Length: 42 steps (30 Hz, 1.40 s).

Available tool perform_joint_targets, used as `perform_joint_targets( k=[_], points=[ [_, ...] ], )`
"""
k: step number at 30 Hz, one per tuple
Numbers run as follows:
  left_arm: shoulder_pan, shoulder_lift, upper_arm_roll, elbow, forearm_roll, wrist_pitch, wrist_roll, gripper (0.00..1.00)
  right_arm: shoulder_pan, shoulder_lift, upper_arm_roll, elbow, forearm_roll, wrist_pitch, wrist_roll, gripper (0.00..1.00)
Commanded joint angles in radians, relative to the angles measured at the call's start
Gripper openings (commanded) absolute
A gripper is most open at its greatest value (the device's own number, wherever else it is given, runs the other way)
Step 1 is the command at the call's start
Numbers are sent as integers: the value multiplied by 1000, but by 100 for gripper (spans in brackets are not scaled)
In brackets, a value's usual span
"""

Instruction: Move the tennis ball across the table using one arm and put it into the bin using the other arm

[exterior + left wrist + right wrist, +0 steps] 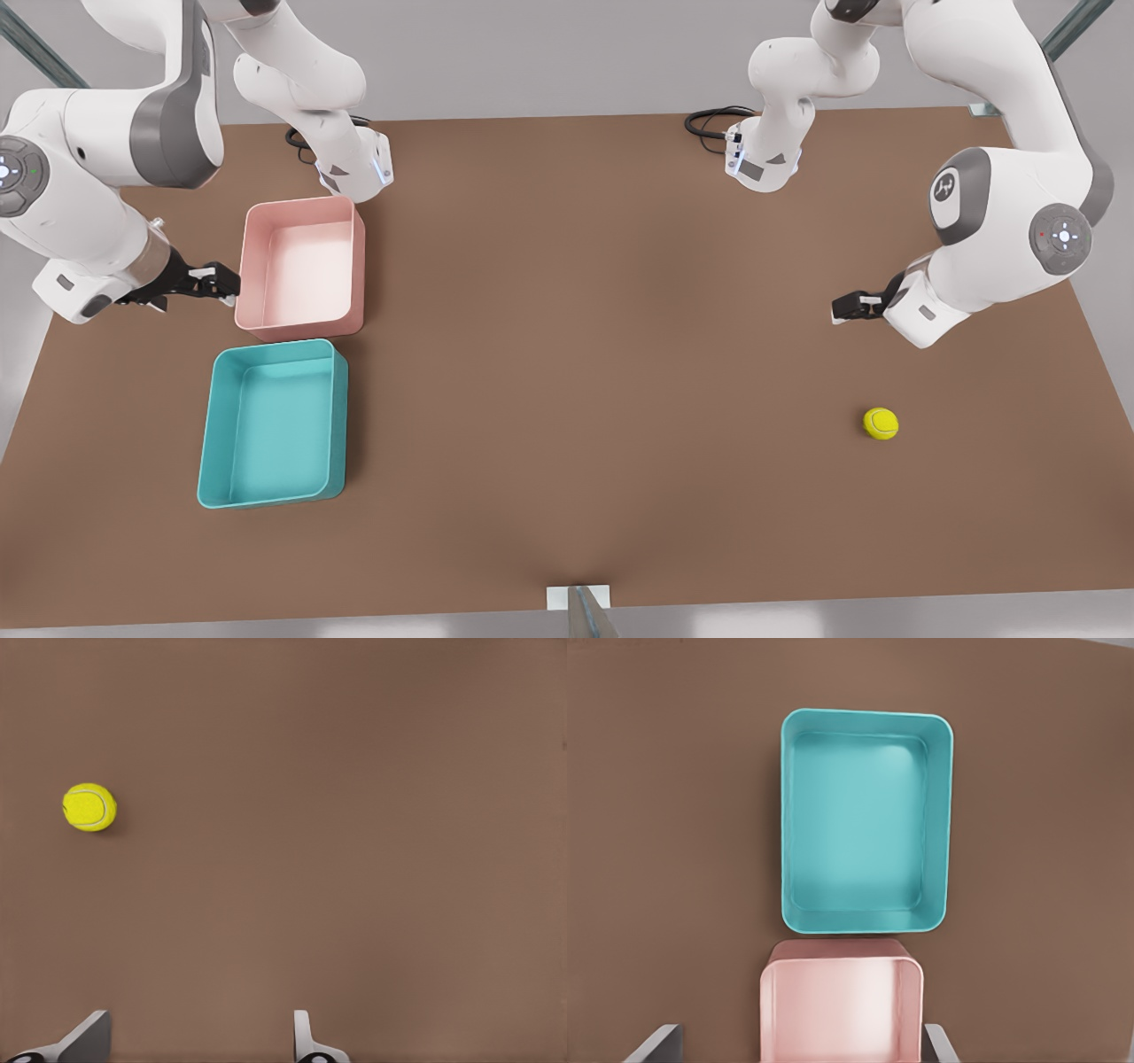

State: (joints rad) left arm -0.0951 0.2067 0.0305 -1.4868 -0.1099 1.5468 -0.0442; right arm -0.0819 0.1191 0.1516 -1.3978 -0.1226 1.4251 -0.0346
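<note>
Front view first: I see the table (567, 372) with the tennis ball (881, 424) lying alone on its surface on the front view's right, near the left gripper (842, 307) but apart from it, a little closer to the camera than the fingertips. That gripper hangs above the tabletop holding nothing; from this angle I cannot tell how its fingers stand. On the front view's left the right gripper (221, 281) sits just beside the outer wall of the pink tray (303, 330), fingers pointing at it, also with nothing in it. The bin (213, 443) lies directly next to the pink tray, on the camera side of it, so slightly nearer the camera than the right gripper; the ball is well apart from it, across the whole table. Both trays look bare inside. Left wrist view: the two fingertips (89, 1038) are spread wide apart with only bare tabletop between them, and the tennis ball (89, 807) rests ahead of the fingers, off to the side of one fingertip rather than between them. Right wrist view: its fingertips (656, 1043) are also apart, one on either side of the pink tray (842, 967), and the bin (868, 923) lies just beyond that tray, their short walls close together.
</note>
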Motion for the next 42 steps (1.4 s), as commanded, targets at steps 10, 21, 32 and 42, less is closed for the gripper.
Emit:
perform_joint_targets(
  k=[10, 21, 32, 42],
  points=[
    [181, 375, 11, 155, 19, 418, 1458, 21, -7, 67, -3, 17, 17, 24, 22, 100],
    [407, 592, 6, 157, 42, 585, 2773, 21, -10, 77, -6, 17, 40, 14, -7, 100],
    [342, 602, 6, 20, 185, 728, 2031, 21, -10, 80, -6, 11, 41, 14, -25, 100],
    [224, 530, -30, -90, 182, 699, 1482, 21, -10, 82, -6, 3, 41, 12, -25, 100]
  ],
)
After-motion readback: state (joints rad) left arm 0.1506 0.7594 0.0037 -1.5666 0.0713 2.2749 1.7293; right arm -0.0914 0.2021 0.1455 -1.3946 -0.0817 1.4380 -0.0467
